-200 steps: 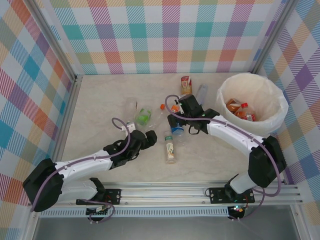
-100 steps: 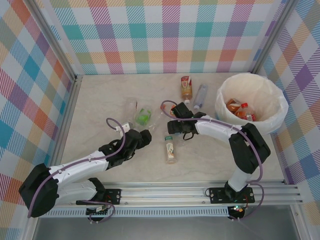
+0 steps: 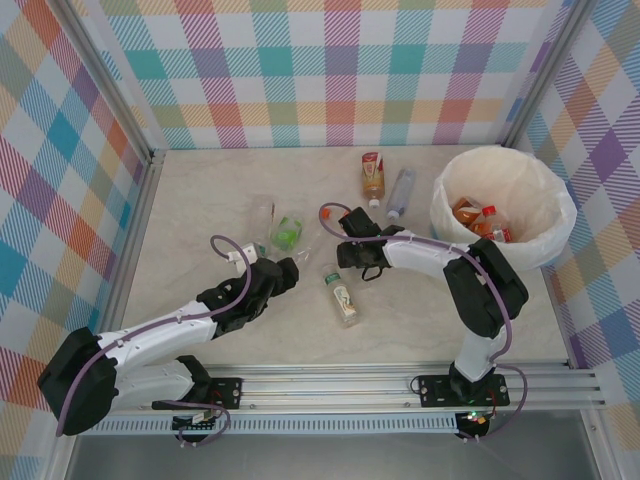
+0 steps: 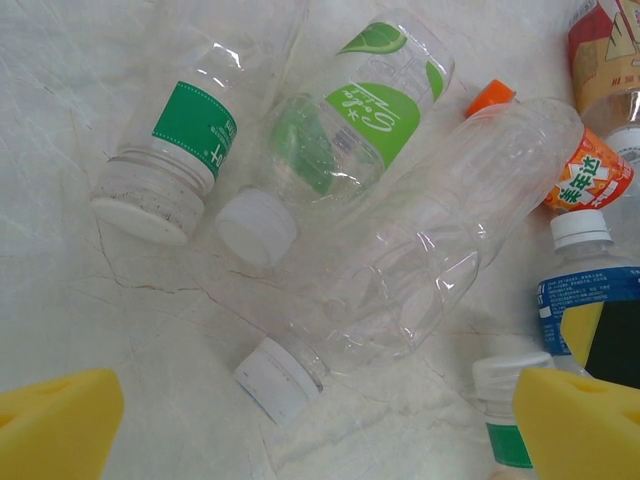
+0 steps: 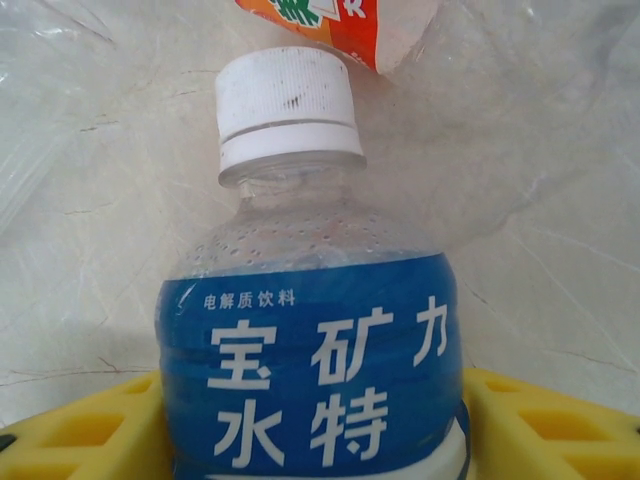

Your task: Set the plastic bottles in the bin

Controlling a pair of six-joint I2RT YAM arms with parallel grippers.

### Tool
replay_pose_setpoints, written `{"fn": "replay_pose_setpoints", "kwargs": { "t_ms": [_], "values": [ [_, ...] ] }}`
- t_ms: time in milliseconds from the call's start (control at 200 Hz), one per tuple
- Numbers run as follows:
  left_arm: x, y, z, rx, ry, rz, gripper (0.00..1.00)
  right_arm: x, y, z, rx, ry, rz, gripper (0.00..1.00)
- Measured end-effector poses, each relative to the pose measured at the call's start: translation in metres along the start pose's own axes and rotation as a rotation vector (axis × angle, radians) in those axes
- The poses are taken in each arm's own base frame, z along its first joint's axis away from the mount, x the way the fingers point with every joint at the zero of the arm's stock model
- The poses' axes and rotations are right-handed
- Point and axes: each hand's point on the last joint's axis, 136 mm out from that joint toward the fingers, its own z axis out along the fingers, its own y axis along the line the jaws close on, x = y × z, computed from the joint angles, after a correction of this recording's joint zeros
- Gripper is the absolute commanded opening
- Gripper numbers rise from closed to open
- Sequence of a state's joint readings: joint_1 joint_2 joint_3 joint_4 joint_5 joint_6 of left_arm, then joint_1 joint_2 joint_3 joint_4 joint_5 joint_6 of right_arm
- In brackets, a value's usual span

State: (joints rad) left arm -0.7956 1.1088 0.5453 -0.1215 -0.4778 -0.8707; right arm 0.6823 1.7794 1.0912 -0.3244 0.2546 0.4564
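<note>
Finding the right gripper (image 3: 350,250) lying low at the middle of the table (image 3: 200,190), in among the loose plastic bottles (image 3: 340,298), with its fingers hidden from above. Placing the left gripper (image 3: 283,272) just to its left, close to a lime-labelled bottle (image 3: 288,232). Noting the bin (image 3: 500,152) standing at the right of the table, well apart from both grippers and already holding a few binned bottles (image 3: 478,220).

Switching to the left wrist: seeing the left gripper (image 4: 318,425) spread wide, its yellow fingertips (image 4: 55,420) sitting at the two lower corners with nothing clasped between them. Looking past them at a green-labelled bottle (image 4: 185,130), the lime-labelled bottle (image 4: 350,120) and an unlabelled bottle (image 4: 400,270) lying side by side on the table, white caps pointing toward the camera. Catching the blue-labelled bottle (image 4: 580,300) at the right edge, just below an orange-labelled bottle (image 4: 590,180).

Moving to the right wrist: seeing the right gripper (image 5: 315,430) partly closed on the blue-labelled bottle (image 5: 310,370), yellow fingers (image 5: 80,430) pressing against both sides of the label. Noting its white cap (image 5: 288,110) pointing away from the camera, toward the orange-labelled bottle (image 5: 330,20) lying just beyond.
</note>
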Motion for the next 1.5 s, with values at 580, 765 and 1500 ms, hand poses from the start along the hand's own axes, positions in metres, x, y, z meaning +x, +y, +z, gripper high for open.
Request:
{"fn": "replay_pose_setpoints", "kwargs": {
  "t_ms": [580, 765, 1500],
  "values": [
    [-0.001, -0.005, 0.005, 0.013, -0.011, -0.010, 1.00, -0.038, -0.009, -0.079, -0.051, -0.294, -0.043, 0.47],
    [0.001, -0.004, 0.006, 0.008, -0.007, -0.012, 1.00, -0.062, -0.008, -0.128, -0.096, -0.453, -0.064, 0.45],
    [0.011, 0.001, 0.012, -0.005, 0.028, -0.041, 1.00, -0.154, -0.027, -0.309, 0.078, -1.050, -0.368, 0.41]
  ]
}}
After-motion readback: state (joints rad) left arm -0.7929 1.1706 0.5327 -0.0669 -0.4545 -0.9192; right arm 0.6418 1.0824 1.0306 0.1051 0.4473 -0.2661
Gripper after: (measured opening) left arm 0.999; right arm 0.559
